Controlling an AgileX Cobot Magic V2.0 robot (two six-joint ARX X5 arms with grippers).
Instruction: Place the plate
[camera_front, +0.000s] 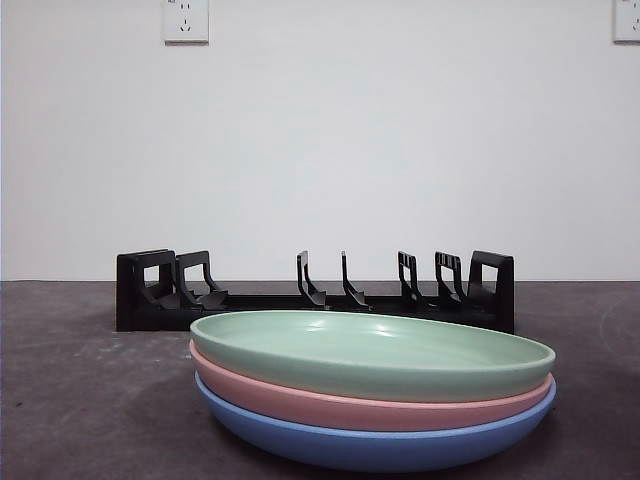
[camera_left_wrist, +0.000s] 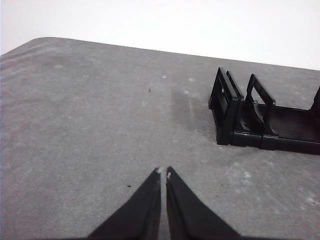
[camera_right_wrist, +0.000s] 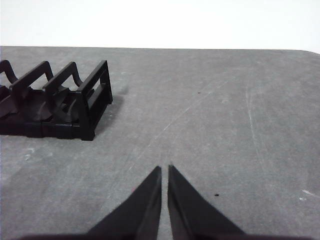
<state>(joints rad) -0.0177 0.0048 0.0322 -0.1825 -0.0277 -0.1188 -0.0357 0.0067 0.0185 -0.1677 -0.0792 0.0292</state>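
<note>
We have not started. 3 plates (camera_front: 372, 390) sit stacked in front of the empty rack (camera_front: 315, 296). Our left claw (camera_left_wrist: 163, 173) and right claw (camera_right_wrist: 164, 169) are pressed together, holding nothing.

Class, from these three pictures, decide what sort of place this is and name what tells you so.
Probably a robot test bench, not a kitchen: a bare grey table, a plain white wall with sockets, and only a black dish rack and stacked plates.
</note>
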